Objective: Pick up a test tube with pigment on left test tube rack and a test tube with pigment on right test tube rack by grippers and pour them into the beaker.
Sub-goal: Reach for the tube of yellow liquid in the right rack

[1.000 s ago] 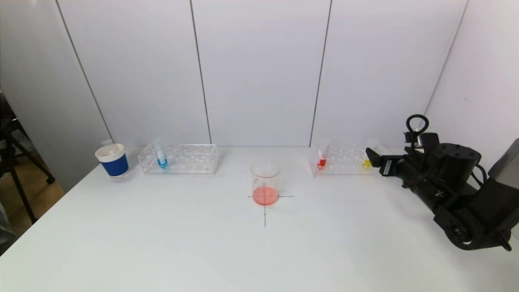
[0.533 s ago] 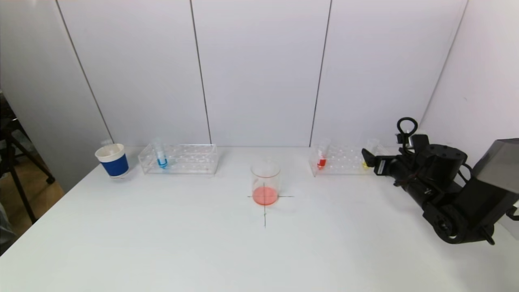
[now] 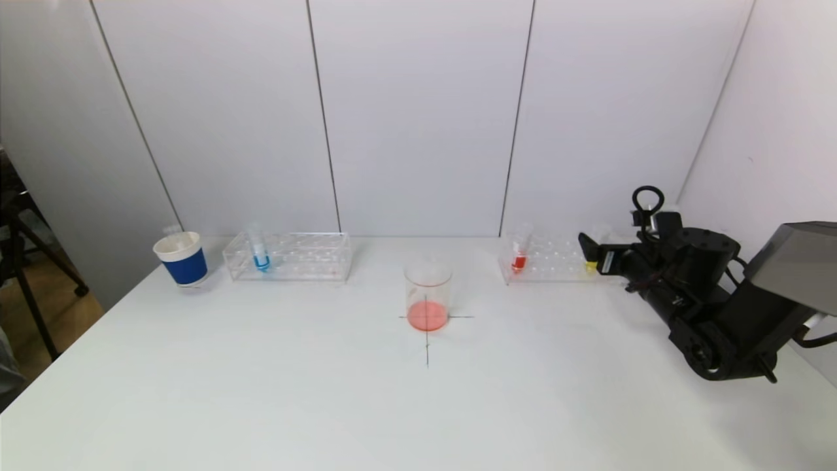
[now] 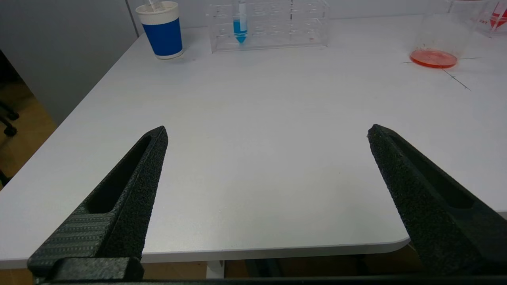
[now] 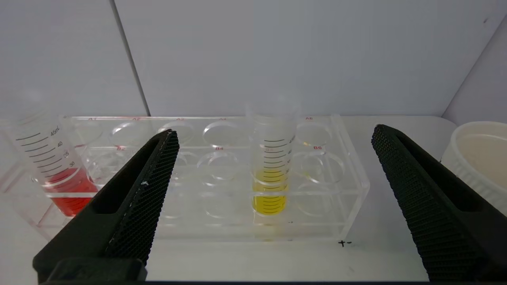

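Yellow-pigment test tube (image 5: 270, 166) is to be taken: it stands upright in the right rack (image 5: 222, 174), at centre of the right wrist frame, between the spread fingers of the right pincer (image 5: 273, 134). It should be approached level and straight, centred, and gripped above the rack top. Nothing is held or touched. Left pincer (image 4: 267, 132), likewise spread and empty, is parked over the desk (image 4: 253, 158). Farther off, the beaker (image 3: 428, 296) waits mid-frame in the head view.

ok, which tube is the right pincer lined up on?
The yellow tube, centred between the open right pincer's jaws; the red tube sits off to one side.
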Robot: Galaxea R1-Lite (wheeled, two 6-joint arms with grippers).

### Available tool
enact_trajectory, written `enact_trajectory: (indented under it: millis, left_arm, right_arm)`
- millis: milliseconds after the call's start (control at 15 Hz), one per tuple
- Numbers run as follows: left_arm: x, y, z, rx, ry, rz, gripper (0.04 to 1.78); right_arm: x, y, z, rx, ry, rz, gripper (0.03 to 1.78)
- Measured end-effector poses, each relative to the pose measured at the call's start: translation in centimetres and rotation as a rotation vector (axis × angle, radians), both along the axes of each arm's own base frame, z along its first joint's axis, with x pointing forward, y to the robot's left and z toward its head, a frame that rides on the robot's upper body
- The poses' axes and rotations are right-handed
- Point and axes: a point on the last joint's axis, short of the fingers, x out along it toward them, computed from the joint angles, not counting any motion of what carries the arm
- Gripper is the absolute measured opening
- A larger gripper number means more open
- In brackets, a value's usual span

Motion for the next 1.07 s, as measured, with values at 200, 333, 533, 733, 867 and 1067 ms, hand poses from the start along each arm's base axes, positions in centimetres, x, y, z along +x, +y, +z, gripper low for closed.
enact_trajectory:
  millis: [200, 333, 533, 733, 867, 1067]
  left_arm:
    - [0.0, 0.0, 0.0, 0.000, 0.000, 0.000, 1.76]
    - [0.0, 0.0, 0.0, 0.000, 0.000, 0.000, 1.76]
    - [0.0, 0.0, 0.0, 0.000, 0.000, 0.000, 1.76]
    - [0.0, 0.0, 0.0, 0.000, 0.000, 0.000, 1.76]
    - [0.0, 0.0, 0.0, 0.000, 0.000, 0.000, 1.76]
    - [0.0, 0.0, 0.0, 0.000, 0.000, 0.000, 1.76]
  right_arm:
    - [0.7, 0.1, 0.0, -0.001, -0.017, 0.000, 1.77]
    - [1.2, 0.1, -0.1, 0.000, -0.026, -0.001, 1.77]
    - [1.9, 0.1, -0.5, 0.000, -0.033, -0.002, 1.77]
    - [2.5, 0.0, -1.0, 0.000, -0.036, -0.005, 1.77]
    - [2.7, 0.0, -1.3, -0.001, -0.035, -0.006, 1.77]
    - [3.0, 0.0, -1.7, -0.001, -0.032, -0.006, 1.77]
